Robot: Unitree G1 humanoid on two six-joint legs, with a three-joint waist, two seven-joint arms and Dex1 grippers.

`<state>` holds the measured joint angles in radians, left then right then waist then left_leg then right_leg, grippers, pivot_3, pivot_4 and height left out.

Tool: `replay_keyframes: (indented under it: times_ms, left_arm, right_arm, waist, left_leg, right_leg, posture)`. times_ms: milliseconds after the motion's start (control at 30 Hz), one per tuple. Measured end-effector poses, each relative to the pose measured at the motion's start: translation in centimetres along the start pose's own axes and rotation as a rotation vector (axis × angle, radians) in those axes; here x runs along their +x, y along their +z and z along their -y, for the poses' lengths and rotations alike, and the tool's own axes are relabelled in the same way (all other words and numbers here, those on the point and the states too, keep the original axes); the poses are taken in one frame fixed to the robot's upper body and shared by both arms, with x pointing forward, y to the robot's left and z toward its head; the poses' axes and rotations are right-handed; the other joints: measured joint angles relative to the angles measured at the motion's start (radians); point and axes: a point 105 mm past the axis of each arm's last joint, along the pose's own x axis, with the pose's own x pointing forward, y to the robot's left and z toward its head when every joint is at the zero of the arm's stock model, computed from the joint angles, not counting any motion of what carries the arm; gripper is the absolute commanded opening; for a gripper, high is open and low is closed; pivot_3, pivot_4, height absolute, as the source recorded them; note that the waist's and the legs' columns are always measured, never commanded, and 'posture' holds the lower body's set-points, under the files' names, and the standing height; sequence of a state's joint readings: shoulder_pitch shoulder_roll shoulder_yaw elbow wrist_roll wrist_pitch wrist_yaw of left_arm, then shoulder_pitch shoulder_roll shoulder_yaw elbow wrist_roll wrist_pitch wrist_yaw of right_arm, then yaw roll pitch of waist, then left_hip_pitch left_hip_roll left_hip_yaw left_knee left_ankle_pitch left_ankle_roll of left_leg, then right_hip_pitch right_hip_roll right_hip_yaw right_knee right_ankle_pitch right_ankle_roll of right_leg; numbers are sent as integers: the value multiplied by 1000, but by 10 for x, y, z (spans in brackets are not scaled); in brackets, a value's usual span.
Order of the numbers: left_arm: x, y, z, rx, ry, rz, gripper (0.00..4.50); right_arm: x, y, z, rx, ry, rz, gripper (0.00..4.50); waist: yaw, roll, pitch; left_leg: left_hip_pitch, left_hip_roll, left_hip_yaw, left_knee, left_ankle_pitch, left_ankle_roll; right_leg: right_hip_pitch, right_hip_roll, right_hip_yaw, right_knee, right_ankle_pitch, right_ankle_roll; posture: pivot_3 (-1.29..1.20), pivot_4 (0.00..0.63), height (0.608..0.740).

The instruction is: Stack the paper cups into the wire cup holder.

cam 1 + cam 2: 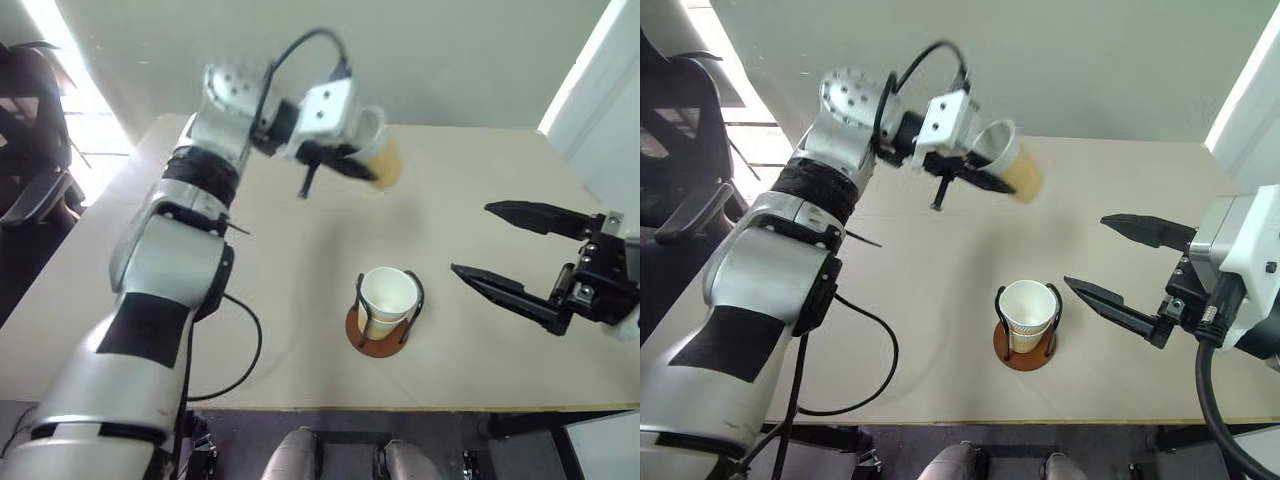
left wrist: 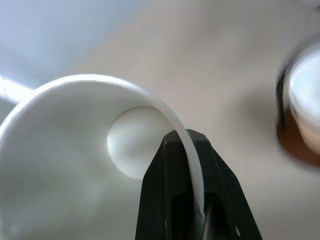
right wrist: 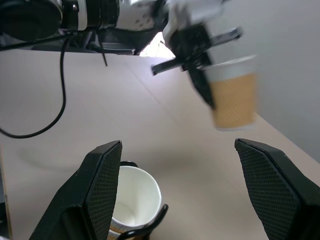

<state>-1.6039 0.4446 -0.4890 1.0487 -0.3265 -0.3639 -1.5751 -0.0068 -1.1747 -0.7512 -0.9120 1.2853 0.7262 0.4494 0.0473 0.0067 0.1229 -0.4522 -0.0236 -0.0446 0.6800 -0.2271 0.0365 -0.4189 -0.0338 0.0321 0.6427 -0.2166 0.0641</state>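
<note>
One paper cup [image 1: 383,158] hung pinched by its rim in the left gripper [image 1: 345,160] above the worktop [image 1: 480,170], apparently bound for the cup-filled wire cup holder [image 1: 383,318], while the right gripper [image 1: 500,250] waited open beside it.

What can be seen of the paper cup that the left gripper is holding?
The held cup is a small tapered paper cup, tan-yellow outside, white inside, with a white rolled rim. The left gripper is shut on its wall at the rim, one black finger inside and one outside. It hangs in the air, off the table, tilted, beyond the wire cup holder. Nothing else touches it.
</note>
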Motion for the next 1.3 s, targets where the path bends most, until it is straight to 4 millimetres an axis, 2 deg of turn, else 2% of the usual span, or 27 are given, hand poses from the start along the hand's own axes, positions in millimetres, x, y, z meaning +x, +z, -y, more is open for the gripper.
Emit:
replay_keyframes:
  times_ms: [133,233,433,500,767,1000,1300]
  left_arm:
    - [11,36,14,50,-140,139,24]
    - [14,43,33,37,-248,174,24]
    - [13,51,54,50,-385,158,24]
    - [15,50,57,55,-409,149,24]
    - [33,30,85,110,-584,71,24]
    - [44,10,84,184,-618,-7,24]
    - [46,2,80,212,-623,-51,24]
  right_arm:
    - [-3,2,2,-13,-20,-1,3720]
    - [-3,3,1,-23,-25,-2,3720]
    - [-6,3,-3,-30,-42,-15,3720]
    - [-6,2,-4,-29,-43,-17,3720]
    - [-9,6,-5,-38,-72,-15,3720]
    - [-10,8,-8,-39,-93,-18,3720]
    - [-11,9,-12,-22,-110,-28,3720]
  waist:
    - [-14,4,-2]
    - [-16,6,-1]
    - [-7,7,-1]
    - [-4,7,-1]
    - [-5,7,0]
    - [-5,7,0]
    - [-4,7,0]
  left_leg:
    - [2,0,4,1,-3,-2]
    - [2,0,4,1,-3,-1]
    - [1,-2,3,2,-6,0]
    - [0,-3,2,3,-12,5]
    - [-1,-7,0,4,-10,4]
    - [-2,-8,0,4,-9,4]
    - [-2,-8,0,3,-10,4]
  right_leg:
    - [0,-3,1,1,-2,3]
    - [0,-4,0,1,-2,4]
    - [3,-6,-2,0,-1,4]
    - [3,-7,-2,0,-1,5]
    - [4,-9,-2,-1,1,6]
    - [4,-10,-2,-1,2,7]
    - [4,-10,-2,-1,1,8]
  posture:
    - [0,150,740]
    - [0,150,740]
    - [0,150,740]
    - [0,150,740]
    - [0,150,740]
    - [0,150,740]
    - [0,150,740]
